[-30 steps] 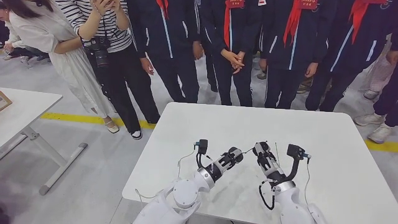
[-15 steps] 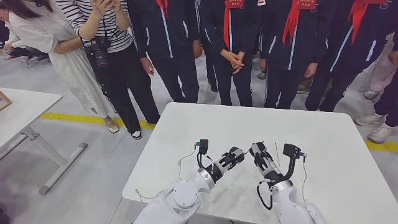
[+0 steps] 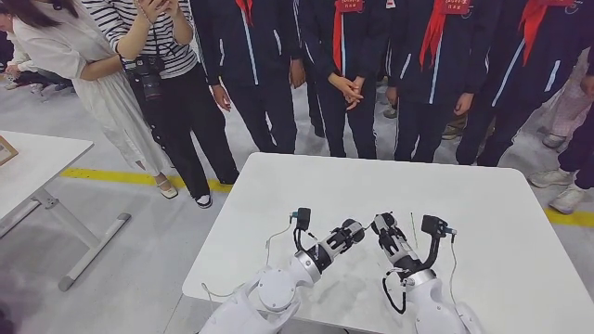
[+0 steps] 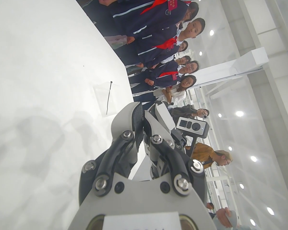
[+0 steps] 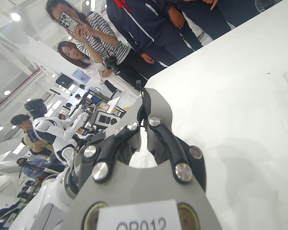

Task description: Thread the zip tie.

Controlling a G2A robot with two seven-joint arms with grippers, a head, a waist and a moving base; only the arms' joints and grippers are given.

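Both grippers are held level, well above the front of the white table (image 3: 306, 181), tips almost meeting. My right gripper (image 3: 380, 224) (image 5: 144, 94) is shut on a thin black zip tie (image 5: 138, 84), whose short end pokes out past the fingertips. My left gripper (image 3: 352, 233) (image 4: 144, 107) faces it with its fingers shut; I cannot tell whether anything is between them. In the left wrist view the right gripper's white fingers (image 4: 161, 111) sit just behind my left fingertips. Another black zip tie (image 3: 413, 227) (image 4: 108, 98) lies flat on the table beside the right arm.
The lying zip tie rests on a clear sheet (image 4: 99, 95). People stand close along the table's far edge (image 3: 371, 156). A second white table (image 3: 37, 162) stands off to the left.
My right gripper has shifted a little to the left, closer to the left gripper. The left arm has stayed put.
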